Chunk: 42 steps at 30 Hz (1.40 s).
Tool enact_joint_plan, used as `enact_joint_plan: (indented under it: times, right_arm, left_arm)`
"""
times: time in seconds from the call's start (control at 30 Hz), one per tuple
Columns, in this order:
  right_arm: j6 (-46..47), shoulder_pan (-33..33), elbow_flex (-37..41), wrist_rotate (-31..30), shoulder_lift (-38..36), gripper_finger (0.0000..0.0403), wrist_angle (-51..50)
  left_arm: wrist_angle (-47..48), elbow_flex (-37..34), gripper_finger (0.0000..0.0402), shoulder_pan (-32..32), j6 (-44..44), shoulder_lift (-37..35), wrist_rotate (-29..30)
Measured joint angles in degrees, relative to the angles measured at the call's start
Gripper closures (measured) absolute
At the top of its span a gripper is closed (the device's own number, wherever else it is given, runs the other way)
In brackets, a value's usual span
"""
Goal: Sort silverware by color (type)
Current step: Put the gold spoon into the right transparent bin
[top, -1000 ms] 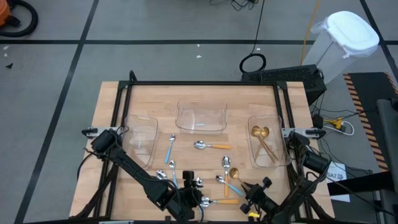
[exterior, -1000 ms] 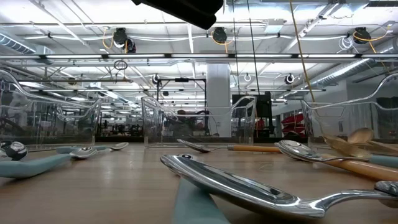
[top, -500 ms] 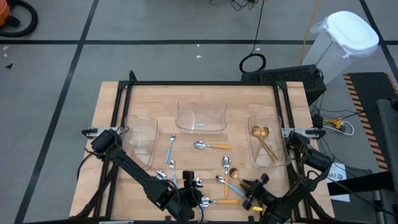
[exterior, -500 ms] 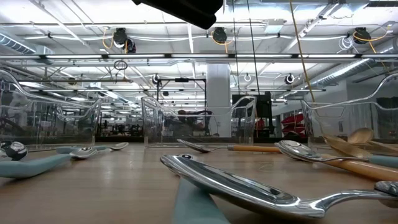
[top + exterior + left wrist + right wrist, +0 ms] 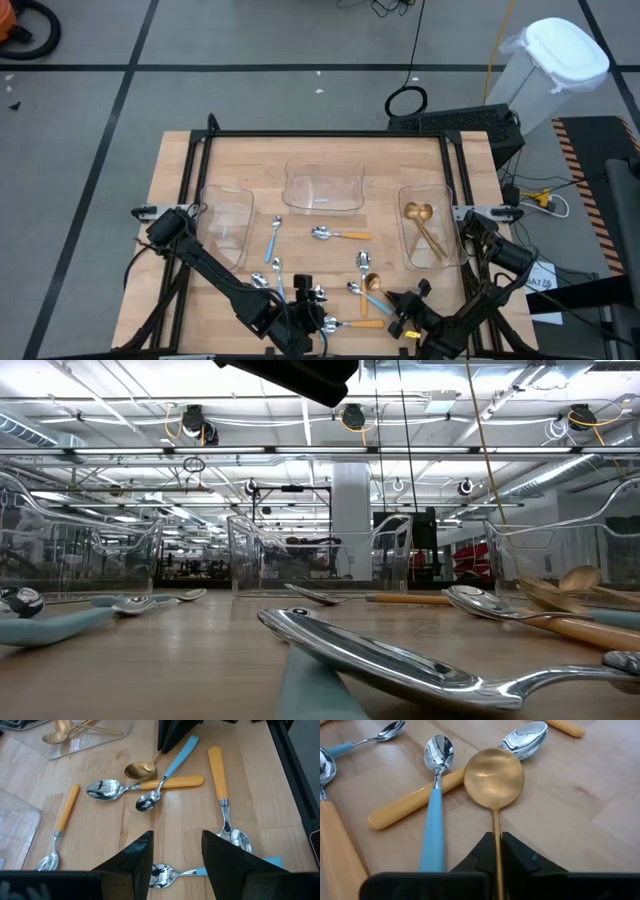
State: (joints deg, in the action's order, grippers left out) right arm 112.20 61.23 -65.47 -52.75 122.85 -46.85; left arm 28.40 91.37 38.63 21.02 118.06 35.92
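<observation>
Several spoons lie loose on the wooden table. My right gripper [image 5: 496,851] is at the near right part of the table, shut on a gold spoon [image 5: 375,282] whose round bowl [image 5: 494,776] points away from it. A blue-handled spoon [image 5: 432,820] and an orange-handled spoon [image 5: 415,800] lie right beside it. My left gripper [image 5: 177,855] is open near the table's near edge, above a blue-handled spoon [image 5: 167,871], and touches nothing. Two gold spoons [image 5: 422,225] lie in the right clear tray. My right gripper pinches the gold spoon's thin handle [image 5: 496,837] between its two fingers. They come low from the near right side and lie along the handle. The bowl [image 5: 494,776] points to the far left; whether it rests on the table or is lifted, I cannot tell.
Three clear trays stand on the table's far half: left [image 5: 226,222], middle [image 5: 323,188] and right [image 5: 447,240]. More spoons lie between them: a blue one [image 5: 274,238] and an orange one [image 5: 342,235]. In the low view, spoons [image 5: 400,665] lie close in front.
My right gripper has moved a little toward the far left, up along the gold spoon's handle toward its bowl. The spoons and my left gripper have stayed where they were.
</observation>
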Motion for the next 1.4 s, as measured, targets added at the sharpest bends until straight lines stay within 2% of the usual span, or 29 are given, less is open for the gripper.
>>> enact_joint_plan:
  times: [0.13, 0.27, 0.5, 0.8, 0.87, 1.17, 1.3, 1.4]
  right_arm:
    - [2.85, -0.04, -3.28, -0.13, 0.28, 0.0391, -7.12]
    - [5.24, -0.24, -7.30, 1.98, 0.72, 0.0391, -18.49]
    - [5.75, -0.36, -13.34, 0.04, 0.52, 0.0391, -24.35]
    - [5.62, -1.19, -23.69, -1.08, -0.43, 0.0391, -42.19]
    - [3.72, -1.57, -24.48, -1.51, -2.31, 0.0391, -42.99]
    - [-9.52, -5.01, -18.70, -4.88, -16.74, 0.0391, -43.16]
    - [-9.11, -6.24, -10.17, -5.44, -24.11, 0.0391, -43.17]
    - [-4.14, -6.52, -1.92, -5.34, -30.32, 0.0391, -43.22]
  left_arm:
    - [-0.09, 0.00, 0.0236, 0.00, 0.00, 0.00, 0.00]
    - [-1.64, 0.00, 0.0236, 0.00, -0.64, 0.00, 0.02]
    - [-3.49, 0.00, 0.0236, 0.00, -1.91, 0.00, 0.03]
    - [-4.33, 0.00, 0.0236, 0.00, -1.86, 0.00, 0.04]
    - [-4.61, 0.00, 0.0236, 0.00, -1.96, 0.00, 0.04]
    - [-4.26, 0.00, 0.0236, 0.00, -3.19, 0.00, 0.02]
    - [-4.23, 0.00, 0.0236, 0.02, -4.18, 0.00, 0.00]
    - [-4.13, 0.00, 0.0236, 0.02, -4.53, 0.00, 0.00]
